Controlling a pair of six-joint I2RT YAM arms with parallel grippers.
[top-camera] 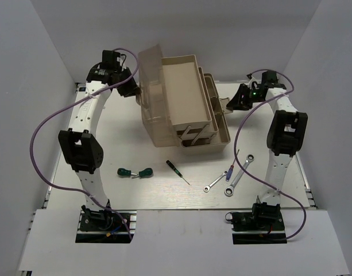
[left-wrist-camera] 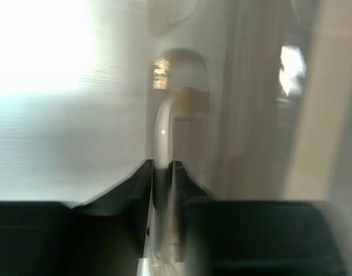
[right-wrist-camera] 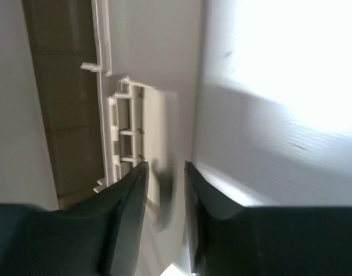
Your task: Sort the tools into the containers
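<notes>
Toolbox stands open at the far middle of the surface in the top view, with its clear brown lid raised on the left and the beige trays stepped out to the right. The left hand is at the lid's outer side and the right hand at the right end of the trays. The tools all lie on the surface in front of the box: two green screwdrivers end to end on the left, a slim black screwdriver in the middle, and two wrenches with a red and blue screwdriver between them on the right.

In the blurred left wrist view, the left hand is pinching a pale curved handle.

In the right wrist view, the right hand has a narrow gap between its fingers, with a beige tab of a tray in it. Whether the fingers are pressing on it cannot be told.
</notes>
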